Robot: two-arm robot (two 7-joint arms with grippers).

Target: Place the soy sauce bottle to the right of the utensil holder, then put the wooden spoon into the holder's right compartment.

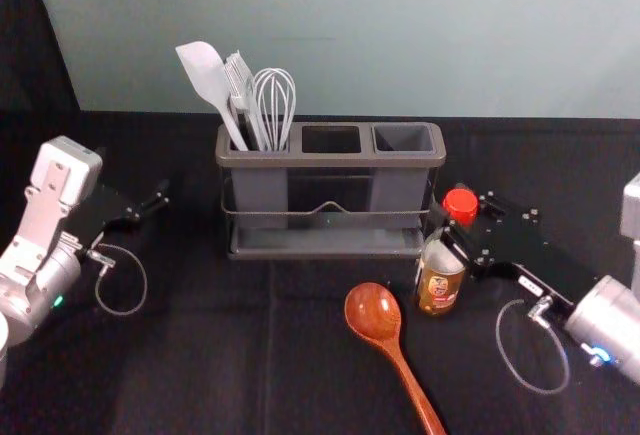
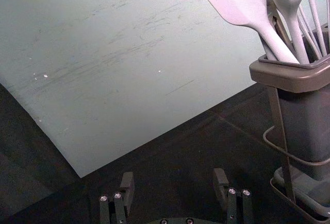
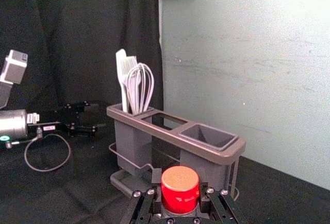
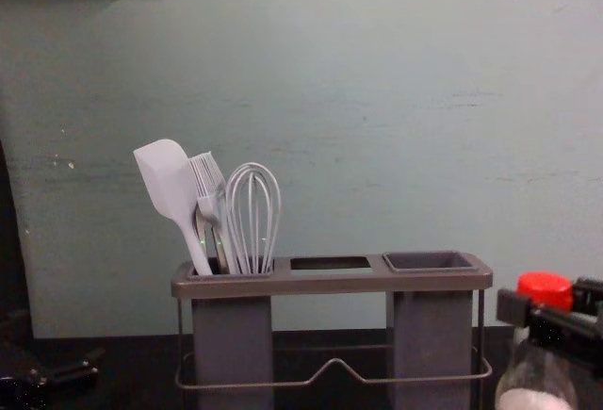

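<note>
My right gripper (image 1: 462, 225) is shut on the soy sauce bottle (image 1: 440, 275) just below its red cap, beside the holder's right end. The right wrist view has the red cap (image 3: 180, 189) between the fingers of the right gripper (image 3: 180, 195). In the chest view the bottle (image 4: 539, 372) stands to the right of the utensil holder (image 4: 330, 284). The wooden spoon (image 1: 375, 317) lies in front of the holder (image 1: 330, 159), bowl toward it. The holder's right compartment (image 1: 403, 138) is empty. Left of the holder, my left gripper (image 1: 155, 207) is open; the left wrist view shows its gripper (image 2: 174, 185) holding nothing.
A white spatula (image 1: 205, 77), a brush (image 1: 240, 80) and a whisk (image 1: 274, 100) stand in the holder's left compartment. A pale wall (image 1: 400, 35) rises behind the black-covered table (image 1: 200, 355).
</note>
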